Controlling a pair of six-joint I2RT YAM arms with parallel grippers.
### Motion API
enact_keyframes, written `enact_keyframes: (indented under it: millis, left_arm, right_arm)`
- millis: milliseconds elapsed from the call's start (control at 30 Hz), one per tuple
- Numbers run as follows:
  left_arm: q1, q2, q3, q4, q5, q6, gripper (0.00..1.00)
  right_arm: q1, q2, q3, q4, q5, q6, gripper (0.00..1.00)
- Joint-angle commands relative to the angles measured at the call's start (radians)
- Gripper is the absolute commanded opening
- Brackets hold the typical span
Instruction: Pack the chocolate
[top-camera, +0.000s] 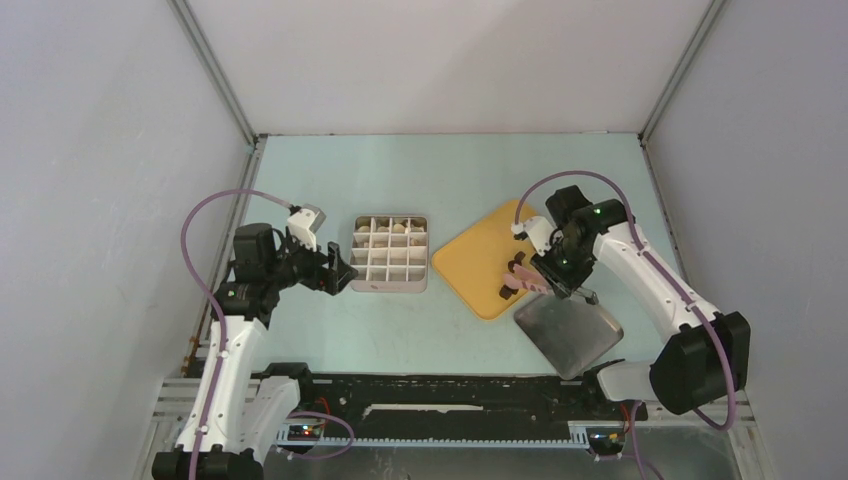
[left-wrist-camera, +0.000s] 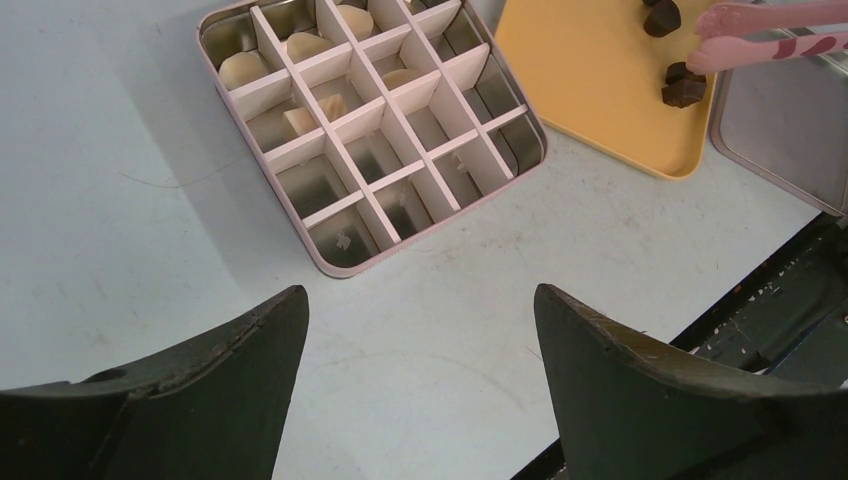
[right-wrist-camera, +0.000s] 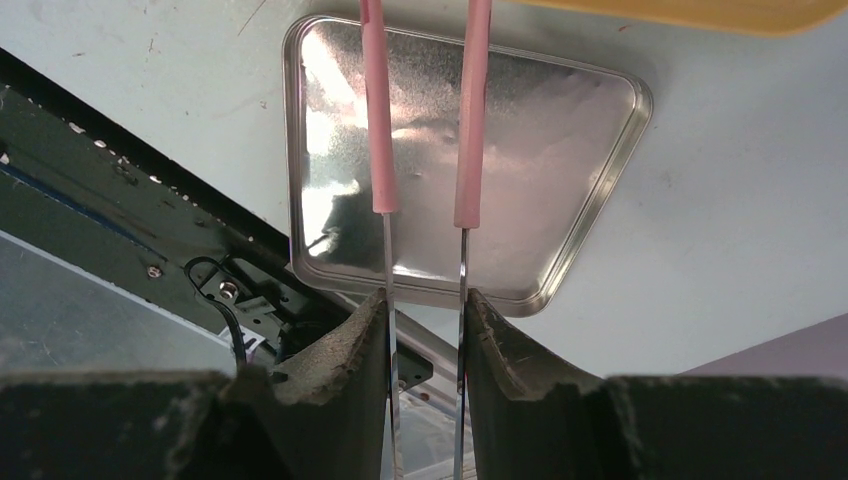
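**Desk** (left-wrist-camera: 120, 200): pale blue-green surface, carrying all items below.

**Square tin with pinkish rim and white card grid** (top-camera: 390, 286): sits left of centre, divided into sixteen compartments.

**Cream-white chocolate pieces** (left-wrist-camera: 243, 68): one per compartment, in several cells of the rows farthest from the arm bases.

**Square yellow tray** (left-wrist-camera: 590, 70): just right of the tin, turned corner-on.

**Dark brown chocolate pieces** (left-wrist-camera: 685, 90): four visible, loose on the tray near its right edge.

**Square silver metal lid** (right-wrist-camera: 520, 130): flat on the desk, inner face up, beside the tray's near corner.

**Pink-sleeved metal tongs** (right-wrist-camera: 378, 100): their tips lie over the tray, just beside the dark pieces. Contact cannot be told.

**Left end effector** (left-wrist-camera: 420, 300): fingers spread wide, holding nothing, above bare desk near the tin's left side.

**Right end effector** (right-wrist-camera: 425, 300): fingers pressed in on the two bare metal arms of the tongs, gripping them, above the lid.
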Motion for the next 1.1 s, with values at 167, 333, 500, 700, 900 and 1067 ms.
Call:
enact_keyframes:
  millis: [167,333,500,700,900,1067]
  left_arm:
    - [0.006,-0.026,0.003,0.014,0.019,-0.011,0.87]
    - [0.006,-0.026,0.0,0.017,0.022,-0.01,0.87]
    - [0.007,-0.03,-0.001,0.017,0.021,-0.01,0.87]
    - [0.006,-0.037,-0.001,0.016,0.021,-0.009,0.87]
    - [0.006,-0.042,-0.002,0.017,0.022,-0.01,0.87]
    - [0.006,-0.047,-0.003,0.018,0.021,-0.007,0.87]
  right_arm:
    - [-0.004,0.009,0.001,-0.036,-0.028,-0.021,0.34]
    - [-0.004,0.002,0.001,-0.055,-0.039,-0.012,0.34]
    - [-0.004,0.006,0.001,-0.059,-0.051,-0.007,0.34]
    - [-0.004,0.035,0.002,-0.041,-0.055,-0.006,0.31]
    - [-0.004,0.055,0.002,-0.038,-0.053,-0.004,0.31]
    - [-0.002,0.079,0.002,-0.034,-0.046,-0.012,0.36]
